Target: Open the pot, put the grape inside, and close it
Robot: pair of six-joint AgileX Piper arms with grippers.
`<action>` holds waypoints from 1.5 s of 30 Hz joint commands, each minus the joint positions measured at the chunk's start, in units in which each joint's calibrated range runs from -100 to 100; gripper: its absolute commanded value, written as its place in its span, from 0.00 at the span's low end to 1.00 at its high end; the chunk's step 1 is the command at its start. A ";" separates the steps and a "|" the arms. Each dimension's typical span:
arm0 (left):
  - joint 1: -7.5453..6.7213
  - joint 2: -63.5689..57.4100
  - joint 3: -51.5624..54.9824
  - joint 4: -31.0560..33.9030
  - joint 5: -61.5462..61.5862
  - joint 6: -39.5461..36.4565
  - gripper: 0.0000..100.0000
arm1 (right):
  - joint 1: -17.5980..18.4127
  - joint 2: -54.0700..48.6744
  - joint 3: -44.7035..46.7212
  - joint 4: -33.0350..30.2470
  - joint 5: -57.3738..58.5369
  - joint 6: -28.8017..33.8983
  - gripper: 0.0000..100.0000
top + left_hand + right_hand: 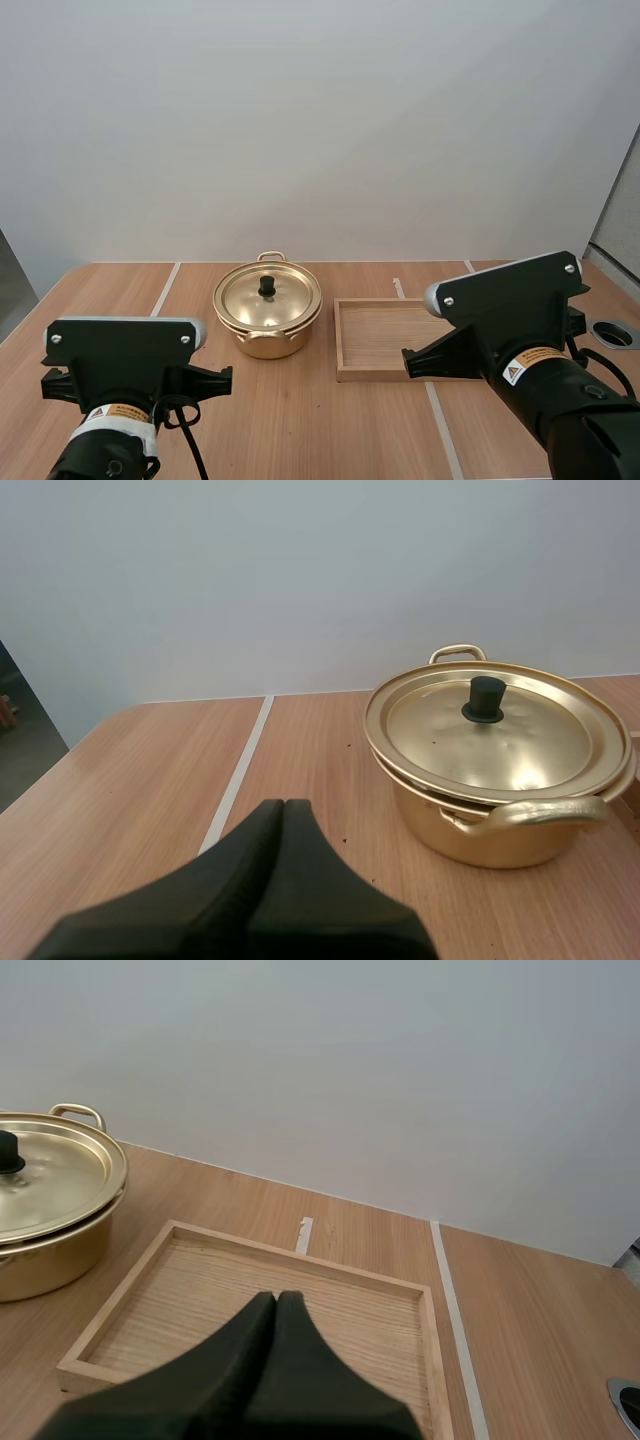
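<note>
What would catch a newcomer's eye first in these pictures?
The shiny golden pot stands near the middle of the wooden table, its lid with a black knob on. Beside it, on the right arm's side, lies a shallow wooden tray. The left gripper and right gripper are shut, holding nothing.

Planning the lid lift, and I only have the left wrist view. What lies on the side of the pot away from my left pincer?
Observer: A wooden tray lies flat just right of the pot, with a narrow strip of table between them.
Operator: And my other arm, where is it pointing?
Observer: The right pincer is shut on nothing, its tip aimed across the wooden tray from the near side.
</note>
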 commanded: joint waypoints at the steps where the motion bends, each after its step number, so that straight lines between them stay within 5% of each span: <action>1: 0.00 -0.20 0.12 0.69 0.13 0.21 0.00 | 0.09 -0.20 0.27 1.03 -0.45 0.03 0.00; 13: 0.00 -0.71 0.12 0.69 0.13 0.21 0.00 | 0.09 -7.25 10.64 -1.22 -11.56 0.03 0.00; 18: 3.78 -4.40 0.12 -0.22 -0.06 -0.21 0.00 | 0.17 -8.83 13.35 -1.22 -12.86 0.03 0.00; 25: 9.53 -4.40 0.12 -9.57 -8.93 -1.00 0.00 | 0.17 -8.83 13.35 1.49 -5.90 0.03 0.00; 33: 10.99 -4.40 0.12 -12.85 -25.16 -5.65 0.00 | 0.17 -8.83 13.35 4.83 -3.09 1.53 0.00; 36: 10.99 -4.40 0.12 -17.56 -23.63 2.54 0.00 | 0.17 -8.83 13.35 4.83 -3.09 3.22 0.00; 41: 10.99 -4.40 0.12 -42.14 -15.51 30.85 0.00 | 0.17 -8.83 13.35 4.83 -3.09 3.36 0.00; 45: 10.99 -4.40 0.12 -52.44 -9.05 45.28 0.00 | 0.17 -8.83 13.35 4.83 -3.09 3.36 0.00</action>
